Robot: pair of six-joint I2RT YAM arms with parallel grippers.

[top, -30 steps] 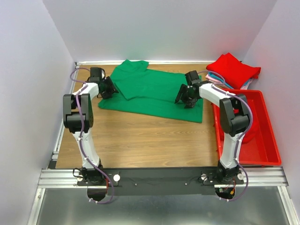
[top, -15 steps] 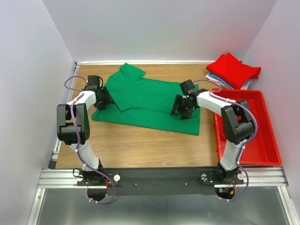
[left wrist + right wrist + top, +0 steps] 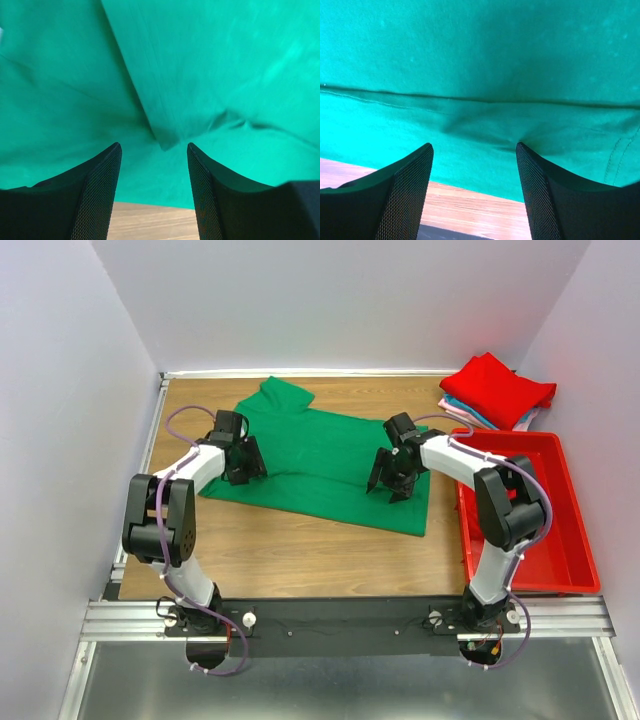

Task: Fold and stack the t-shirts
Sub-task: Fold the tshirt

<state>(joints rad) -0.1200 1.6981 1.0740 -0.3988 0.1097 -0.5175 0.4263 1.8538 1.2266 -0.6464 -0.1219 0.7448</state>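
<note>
Green t-shirt (image 3: 330,455) lay flat on the counter (image 3: 300,550), long axis left to right, near edge slanting toward the right arm. Both arms were over it, one per end: left end effector (image 3: 245,462) at the left edge, right end effector (image 3: 388,480) above the near-right part, just inside the hem. Neither arm was clearly nearer, so I'd judge the next move a two-arm pinch along the near edge. Left wrist view: left end effector (image 3: 154,150) had its jaws spread wide and nothing between them, with the pointed corner of a folded layer (image 3: 165,142) just ahead of the tips and bare wood below. Right wrist view: right end effector (image 3: 474,150) was likewise spread and empty, with a fold line running crosswise ahead of it. Couldn't tell whether either set of tips touched the cloth. The stack of folded t-shirts (image 3: 497,390), red on top, sat at the far right, beyond the red bin (image 3: 570,540).
</note>
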